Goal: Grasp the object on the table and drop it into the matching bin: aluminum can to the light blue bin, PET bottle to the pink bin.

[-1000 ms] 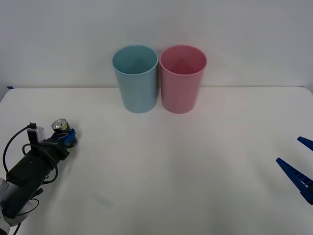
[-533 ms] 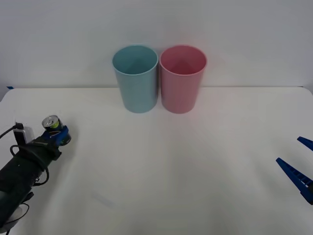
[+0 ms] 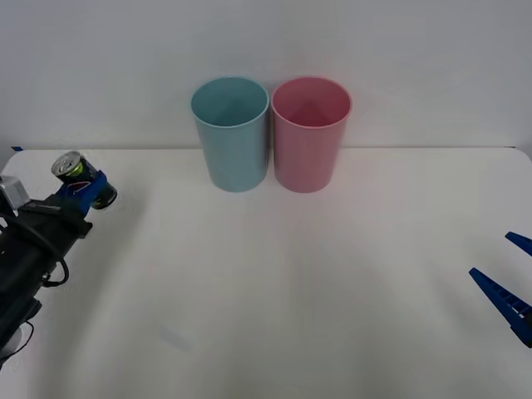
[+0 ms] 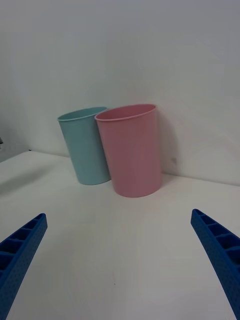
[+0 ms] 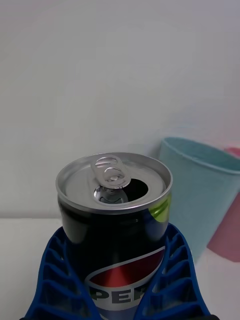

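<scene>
L pincer (image 3: 83, 193), bench (image 3: 274, 291) far-left edge, is clamped on aluminum can (image 3: 73, 172), held clear w/ axis near upright. Light blue bin (image 3: 230, 133) lies approx 2 o'clock from can. R pincer (image 3: 509, 283) is parked, fingers apart, well away.

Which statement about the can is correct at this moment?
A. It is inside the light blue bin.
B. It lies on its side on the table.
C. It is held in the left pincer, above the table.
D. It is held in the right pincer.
C: the left pincer clasps the aluminum can with a blue finger on each side, up off the table at its left.
</scene>
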Robot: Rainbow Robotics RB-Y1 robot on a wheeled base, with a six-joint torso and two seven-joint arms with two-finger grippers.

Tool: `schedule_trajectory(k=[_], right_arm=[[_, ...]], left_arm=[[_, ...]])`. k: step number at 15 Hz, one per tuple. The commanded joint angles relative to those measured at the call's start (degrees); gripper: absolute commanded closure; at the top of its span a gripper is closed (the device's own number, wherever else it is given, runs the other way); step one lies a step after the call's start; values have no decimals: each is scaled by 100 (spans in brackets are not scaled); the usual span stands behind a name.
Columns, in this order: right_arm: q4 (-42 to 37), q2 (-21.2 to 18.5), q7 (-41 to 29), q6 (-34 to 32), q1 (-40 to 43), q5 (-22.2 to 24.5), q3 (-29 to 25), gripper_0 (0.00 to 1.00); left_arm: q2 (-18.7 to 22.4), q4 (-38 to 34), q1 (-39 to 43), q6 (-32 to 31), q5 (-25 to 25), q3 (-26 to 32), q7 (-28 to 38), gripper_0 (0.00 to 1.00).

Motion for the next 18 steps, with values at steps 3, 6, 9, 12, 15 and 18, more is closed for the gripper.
schedule_trajectory(k=[3, 6, 9, 12, 15, 18], right_arm=[[0, 0, 0, 0, 0, 0, 0, 0], [0, 0, 0, 0, 0, 0, 0, 0], [0, 0, 0, 0, 0, 0, 0, 0], [0, 0, 0, 0, 0, 0, 0, 0], [0, 0, 0, 0, 0, 0, 0, 0], [0, 0, 0, 0, 0, 0, 0, 0]], left_arm=[[15, -733, -51, 5, -338, 79, 988, 100], [24, -1032, -156, 5, -576, 149, 1471, 100], [77, -1058, -411, 40, -804, 105, 1532, 100], [218, -1032, -771, -21, -945, -114, 1629, 100], [305, -451, -1466, -100, -1068, -404, 1664, 100], [305, 278, -2222, -206, -1261, -659, 1664, 100]])
